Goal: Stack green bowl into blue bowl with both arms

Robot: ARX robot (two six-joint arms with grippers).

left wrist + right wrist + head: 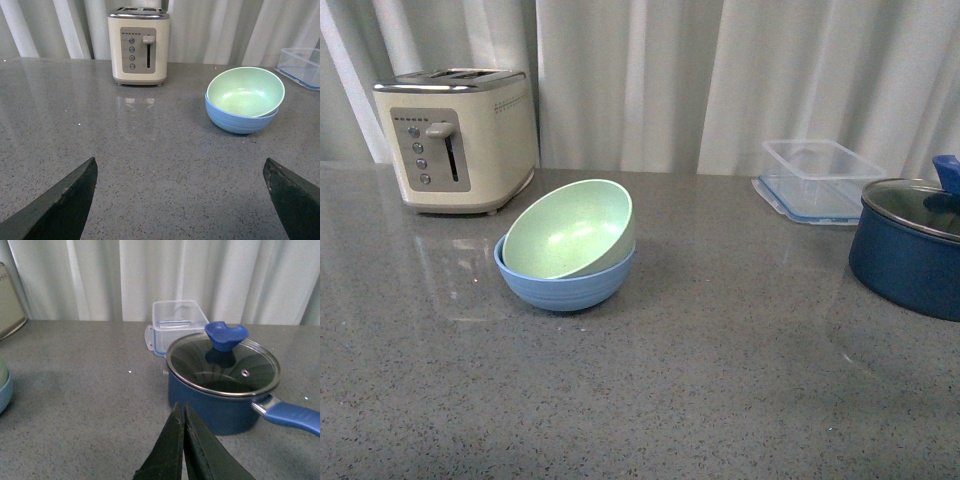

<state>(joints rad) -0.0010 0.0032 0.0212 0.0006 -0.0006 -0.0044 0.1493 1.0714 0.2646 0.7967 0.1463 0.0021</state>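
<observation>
The green bowl sits tilted inside the blue bowl on the grey counter, in front of the toaster. Both show in the left wrist view too: the green bowl in the blue bowl. My left gripper is open and empty, its fingertips wide apart, well short of the bowls. My right gripper is shut on nothing, close to the navy pot. A sliver of the blue bowl shows at the edge of the right wrist view. Neither arm shows in the front view.
A cream toaster stands at the back left. A clear plastic container sits at the back right. A dark navy pot with glass lid stands at the right; in the right wrist view the pot is just beyond the fingers.
</observation>
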